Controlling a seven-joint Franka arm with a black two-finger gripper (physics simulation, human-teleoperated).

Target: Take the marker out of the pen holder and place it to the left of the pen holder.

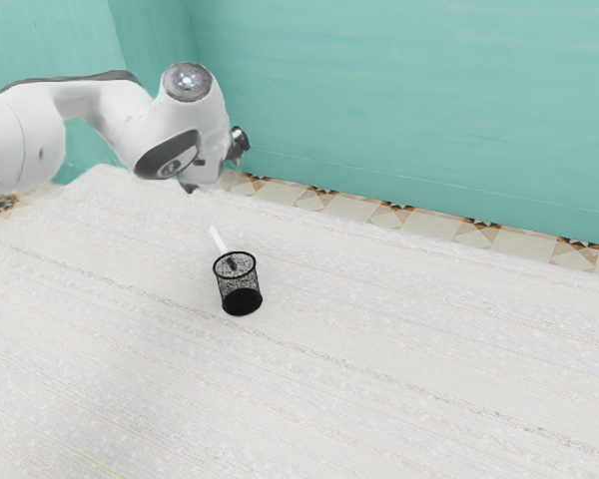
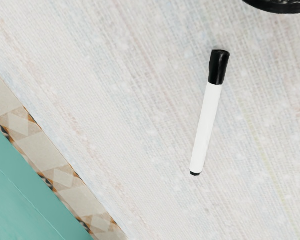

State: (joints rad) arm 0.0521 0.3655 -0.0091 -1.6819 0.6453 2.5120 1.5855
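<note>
The gripper (image 1: 189, 187) is up under the arm's hand, above the table and apart from the pen holder; its fingers cannot be made out. The black mesh pen holder (image 1: 242, 286) stands upright on the table. Just behind it in the exterior view is the marker (image 1: 218, 239), its white body sticking out past the rim and its dark cap seen through the mesh. From the wrist, the marker (image 2: 206, 125) lies flat on the table outside the pen holder (image 2: 280, 7), black cap toward it, with a gap between them.
A pale, woven-looking table top (image 1: 379, 339) spreads around the holder. Beyond its far edge run a patterned tile strip (image 1: 399, 218) and a teal wall (image 1: 409, 100). In the wrist view the same strip (image 2: 55, 175) borders the table.
</note>
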